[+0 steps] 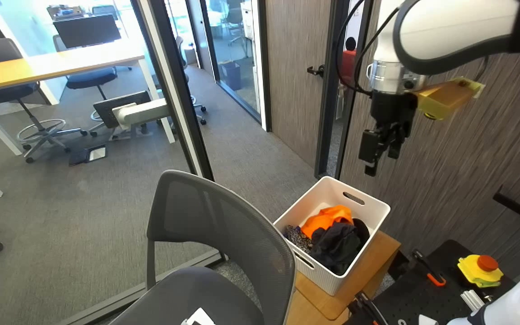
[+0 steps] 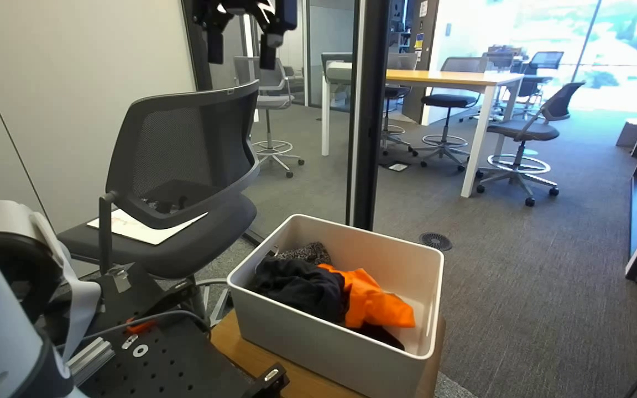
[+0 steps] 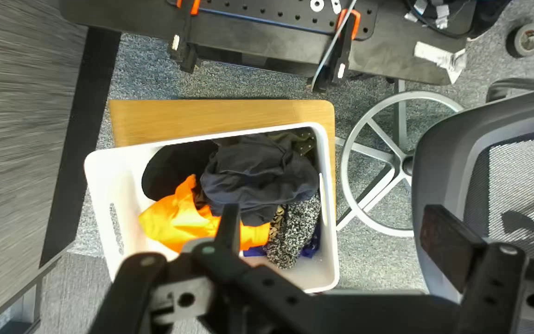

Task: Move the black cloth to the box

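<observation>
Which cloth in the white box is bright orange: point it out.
The orange cloth, lying against the crumpled black cloth in the wrist view. Its vivid colour sets it apart from that dark one and from the speckled black-and-white cloth.

Below the fingers (image 3: pixel 448 250), a box (image 3: pixel 118 181) on a stand (image 3: pixel 220 116). In the box, behind one finger in the wrist view, a cloth (image 3: pixel 260 171) against other cloths (image 3: pixel 174 222). Behind the other finger, a chair (image 3: pixel 434 171). Up the view from the fingers, a table (image 3: pixel 387 55).
</observation>
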{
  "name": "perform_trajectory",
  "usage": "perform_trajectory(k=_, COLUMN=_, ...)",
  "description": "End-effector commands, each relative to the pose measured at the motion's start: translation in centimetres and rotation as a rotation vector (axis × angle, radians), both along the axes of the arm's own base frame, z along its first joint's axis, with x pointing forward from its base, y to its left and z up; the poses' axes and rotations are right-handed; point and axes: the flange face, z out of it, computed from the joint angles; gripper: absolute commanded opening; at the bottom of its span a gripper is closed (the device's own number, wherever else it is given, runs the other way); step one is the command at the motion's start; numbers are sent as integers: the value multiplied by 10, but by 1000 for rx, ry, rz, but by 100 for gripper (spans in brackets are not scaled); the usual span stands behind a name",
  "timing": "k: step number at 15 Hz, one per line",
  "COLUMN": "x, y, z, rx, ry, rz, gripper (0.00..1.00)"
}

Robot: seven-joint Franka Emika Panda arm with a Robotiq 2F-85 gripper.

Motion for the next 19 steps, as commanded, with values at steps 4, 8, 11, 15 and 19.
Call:
perform_trajectory(k=4, x=-92, y=4, z=35, rx=6, ry=-133, rz=79, gripper=100)
perform_trajectory(k=8, x=-111, y=-6, z=35, rx=21, ry=-174, rz=95, gripper=100)
perform_trajectory(k=11, x=-120, y=-10, z=33, rx=32, ry=-186, rz=105, gripper=100)
perform_trajectory(k=15, x=-128, y=-15, z=29, rx=38, ry=-179, rz=47, gripper=100)
perform_trajectory(k=19, x=-122, y=-12, z=25, rx=27, ry=-168, rz=67, gripper=100)
